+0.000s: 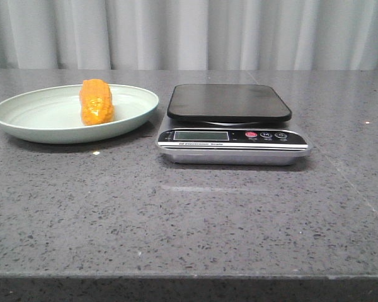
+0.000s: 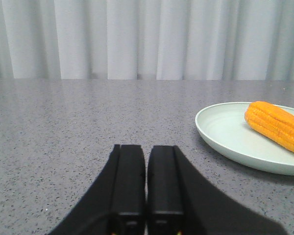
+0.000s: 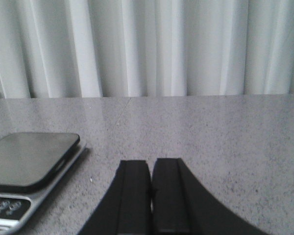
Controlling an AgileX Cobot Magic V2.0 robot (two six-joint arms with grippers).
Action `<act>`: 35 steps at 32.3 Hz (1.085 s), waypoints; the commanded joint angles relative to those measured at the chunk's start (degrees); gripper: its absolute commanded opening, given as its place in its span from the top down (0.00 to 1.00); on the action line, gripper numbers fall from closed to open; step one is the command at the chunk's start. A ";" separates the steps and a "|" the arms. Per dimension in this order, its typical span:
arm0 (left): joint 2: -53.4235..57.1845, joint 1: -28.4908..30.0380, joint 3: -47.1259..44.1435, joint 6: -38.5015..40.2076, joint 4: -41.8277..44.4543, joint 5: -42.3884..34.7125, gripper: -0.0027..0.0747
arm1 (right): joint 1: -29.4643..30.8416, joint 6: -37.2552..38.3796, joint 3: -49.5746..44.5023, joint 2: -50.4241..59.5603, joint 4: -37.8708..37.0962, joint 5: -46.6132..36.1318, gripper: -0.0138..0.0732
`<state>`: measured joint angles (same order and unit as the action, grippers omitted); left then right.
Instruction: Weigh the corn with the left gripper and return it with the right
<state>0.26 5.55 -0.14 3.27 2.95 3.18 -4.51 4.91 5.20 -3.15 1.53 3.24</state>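
At ten o'clock on the table (image 1: 189, 220), the corn (image 1: 96, 101) lies on the plate (image 1: 25, 126), long axis running front-to-back, beside the scale (image 1: 230, 123). Only the wrist views show the left gripper (image 2: 146, 156) and right gripper (image 3: 151, 171), each closed on nothing.

Each pincer (image 2: 146, 152) (image 3: 151, 166) has matte black, blocky fingers.

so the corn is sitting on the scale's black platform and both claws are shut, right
Not quite. The corn lies in the pale green plate left of the scale, whose platform is bare, as the front view shows. The left claw and right claw are shut.
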 commanded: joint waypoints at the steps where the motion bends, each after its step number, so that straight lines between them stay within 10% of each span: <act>1: 1.24 0.07 -0.40 0.10 -0.34 -4.70 0.80 | 0.35 -0.50 -1.67 1.91 -0.84 -6.62 0.65; 35: 1.13 0.07 -0.40 0.10 -0.34 -4.70 0.80 | 0.35 -6.45 -6.36 4.71 2.17 -9.17 0.65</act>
<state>0.26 5.55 -0.14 3.27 2.95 3.02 -4.43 -1.06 -1.65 0.62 3.47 -0.73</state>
